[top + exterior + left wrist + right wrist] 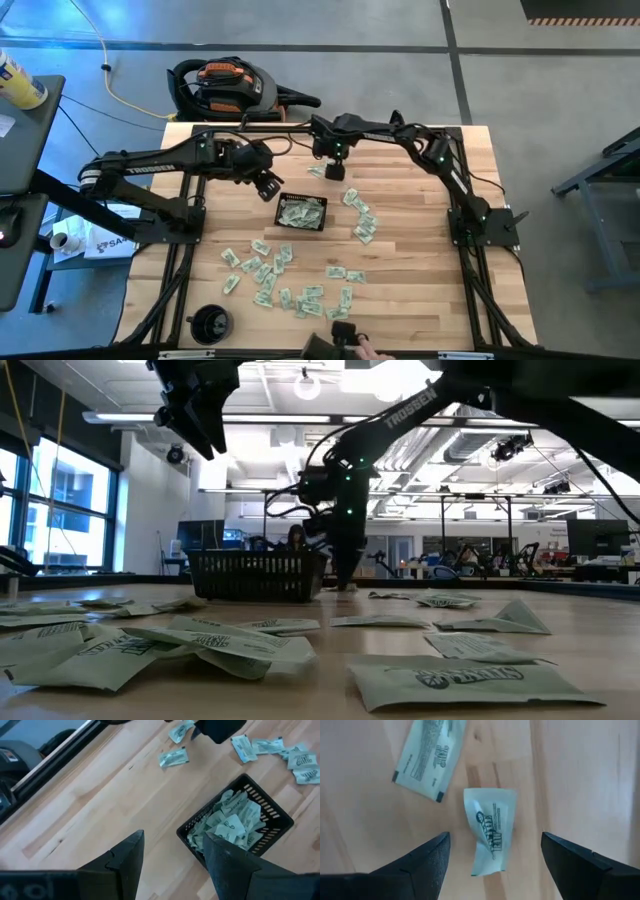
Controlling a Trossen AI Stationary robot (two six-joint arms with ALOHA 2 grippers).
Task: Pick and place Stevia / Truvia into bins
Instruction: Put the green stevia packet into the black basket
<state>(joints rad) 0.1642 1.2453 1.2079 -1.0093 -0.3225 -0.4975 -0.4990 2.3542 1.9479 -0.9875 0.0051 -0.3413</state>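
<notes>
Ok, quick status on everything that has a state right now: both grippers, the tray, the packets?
Left gripper: open, empty, raised beside the tray.
Right gripper: open, empty, low over one crumpled sachet on the table.
Black mesh tray: upright, partly filled with sachets.
Flat sachet: lying on the wood just beyond the crumpled one.
Loose sachets: many scattered on the table, outside the tray.

"TROSSEN" stands in pale capitals along a dark arm link [408,407] in the low view. The near sachets [466,678] on the table carry a dark printed logo, too oblique to spell out. In the right wrist view, the sachet [490,830] between the fingers bears a curling script logo and its neighbour [429,756] fine print, none legible.
</notes>
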